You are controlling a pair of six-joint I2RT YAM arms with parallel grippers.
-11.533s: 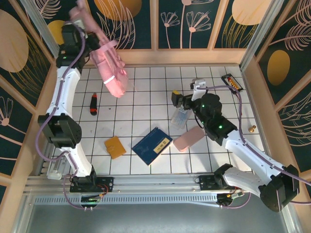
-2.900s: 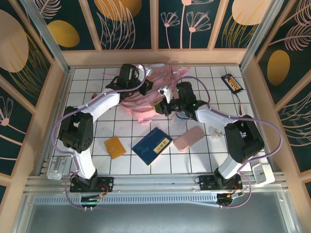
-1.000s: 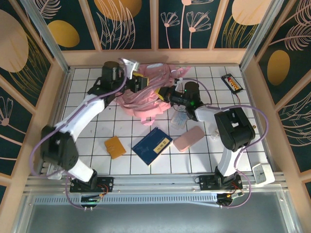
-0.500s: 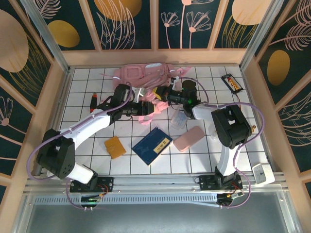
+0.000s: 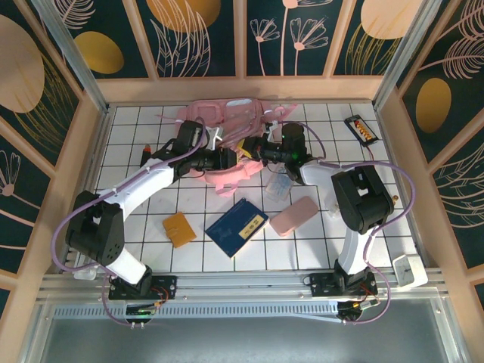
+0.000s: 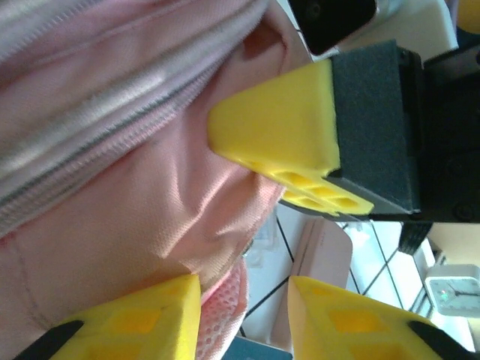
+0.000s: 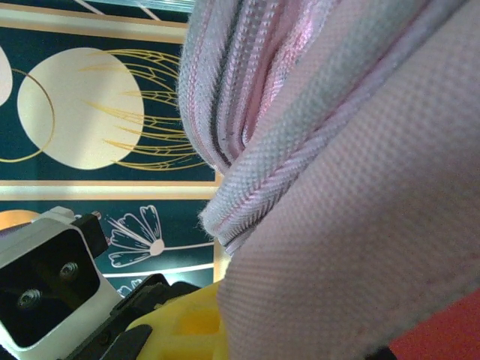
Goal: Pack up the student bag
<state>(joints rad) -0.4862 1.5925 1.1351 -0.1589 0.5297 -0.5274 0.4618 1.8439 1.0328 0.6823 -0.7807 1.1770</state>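
Opening stage: right gripper (image 5: 248, 146) clamped on bag (image 5: 227, 117) edge; left gripper (image 6: 241, 296) apart around a bag fold. Next, probably: pinch it and spread the mouth.

White-shelled arms (image 5: 140, 184) with black joints, lilac cables (image 5: 66, 224), yellow honeycomb-patterned fingers (image 6: 135, 324) on black mounts.

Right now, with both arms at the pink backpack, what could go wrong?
The left end effector and right end effector sit almost touching at the near edge of the student bag, so they could collide. The right one seems to pinch only a thin fabric fold, which might slip free.
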